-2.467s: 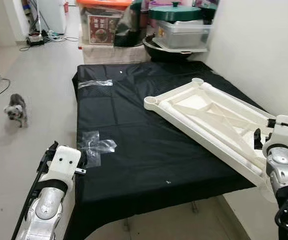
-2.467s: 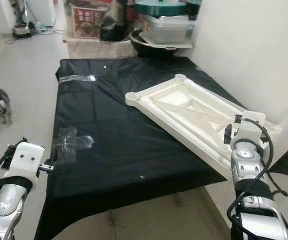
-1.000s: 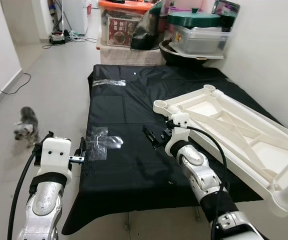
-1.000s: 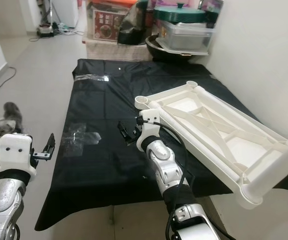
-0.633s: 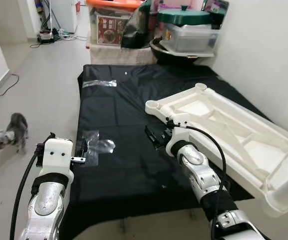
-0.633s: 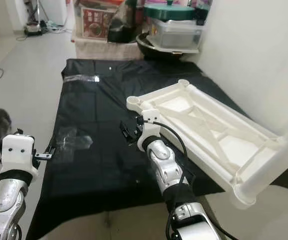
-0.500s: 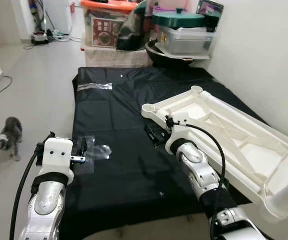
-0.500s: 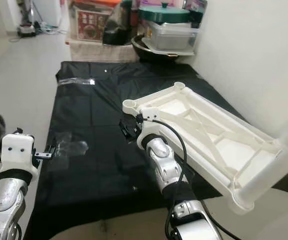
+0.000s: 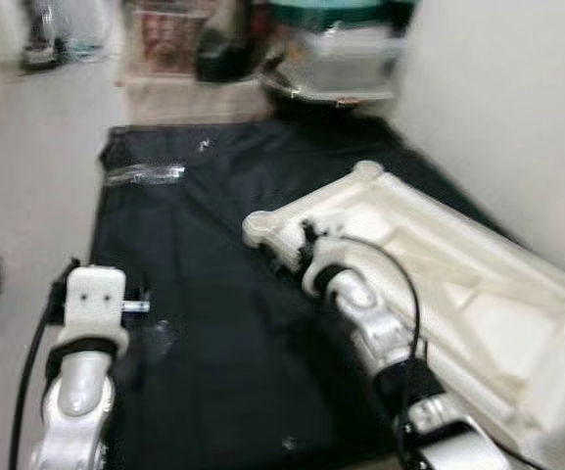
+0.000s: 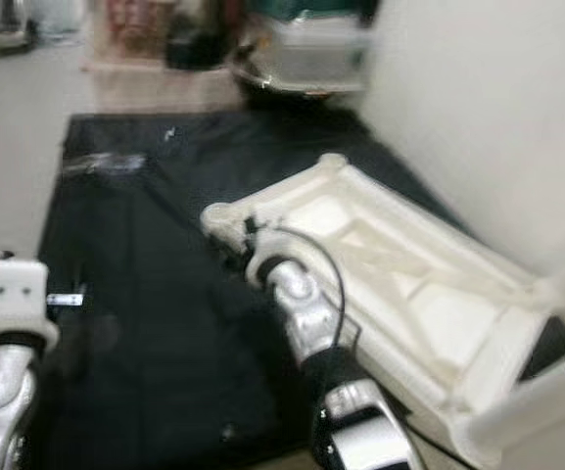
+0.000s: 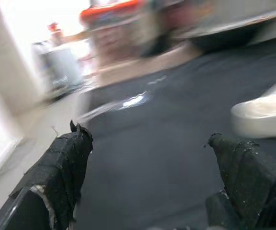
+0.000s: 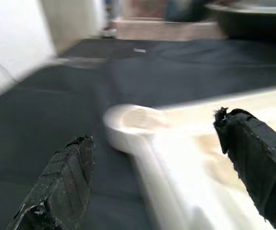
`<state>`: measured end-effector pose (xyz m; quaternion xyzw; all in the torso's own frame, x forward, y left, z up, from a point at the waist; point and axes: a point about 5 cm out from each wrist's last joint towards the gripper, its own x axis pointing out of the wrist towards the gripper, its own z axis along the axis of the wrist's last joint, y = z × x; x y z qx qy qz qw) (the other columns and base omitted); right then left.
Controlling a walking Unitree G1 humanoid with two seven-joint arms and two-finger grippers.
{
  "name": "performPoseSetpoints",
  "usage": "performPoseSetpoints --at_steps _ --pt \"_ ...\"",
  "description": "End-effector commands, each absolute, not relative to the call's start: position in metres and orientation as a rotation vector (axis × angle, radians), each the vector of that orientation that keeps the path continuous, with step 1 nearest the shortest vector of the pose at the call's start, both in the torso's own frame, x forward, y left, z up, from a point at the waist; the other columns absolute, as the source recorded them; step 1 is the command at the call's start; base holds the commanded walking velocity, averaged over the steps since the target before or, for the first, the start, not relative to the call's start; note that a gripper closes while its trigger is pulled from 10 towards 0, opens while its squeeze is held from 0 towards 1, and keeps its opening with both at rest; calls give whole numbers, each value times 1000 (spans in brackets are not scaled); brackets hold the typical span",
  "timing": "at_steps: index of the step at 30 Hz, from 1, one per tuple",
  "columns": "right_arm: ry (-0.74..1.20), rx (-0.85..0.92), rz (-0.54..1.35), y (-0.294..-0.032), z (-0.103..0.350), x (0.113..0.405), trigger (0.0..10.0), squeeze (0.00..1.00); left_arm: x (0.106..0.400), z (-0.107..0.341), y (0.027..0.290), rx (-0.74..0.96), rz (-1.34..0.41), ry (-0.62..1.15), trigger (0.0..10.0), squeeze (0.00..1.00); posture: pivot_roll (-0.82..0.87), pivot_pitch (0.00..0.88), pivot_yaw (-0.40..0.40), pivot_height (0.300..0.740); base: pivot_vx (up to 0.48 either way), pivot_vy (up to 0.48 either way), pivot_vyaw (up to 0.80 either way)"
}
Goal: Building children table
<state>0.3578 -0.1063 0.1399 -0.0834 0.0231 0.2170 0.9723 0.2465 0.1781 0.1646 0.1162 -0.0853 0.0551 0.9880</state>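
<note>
Overhead, one white tabletop (image 9: 439, 284) lies beneath spread right gripper (image 12: 161, 167).

A cream-white plastic tabletop (image 9: 439, 264) lies on a plain black cloth (image 9: 213, 294). Beyond the cloth stand a clear tub with a dark green lid (image 9: 346, 49) and an orange-topped box (image 11: 111, 12). The arms are silver; the right gripper (image 12: 161, 172) has black fingers (image 12: 63, 184).

Storage bins (image 9: 331, 49) motion-blurred; white table frame (image 9: 478, 294) cut off.
</note>
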Motion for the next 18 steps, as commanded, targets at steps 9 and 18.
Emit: performPoseSetpoints --at_steps 9,18 --pt "180 -260 535 -124 122 357 10000 0 245 156 182 245 124 -134 10000 0 112 0 -112 740 0 0 0" --pt "269 -345 583 -141 112 357 10000 0 248 155 181 240 126 -135 10000 0 110 0 -118 740 0 0 0"
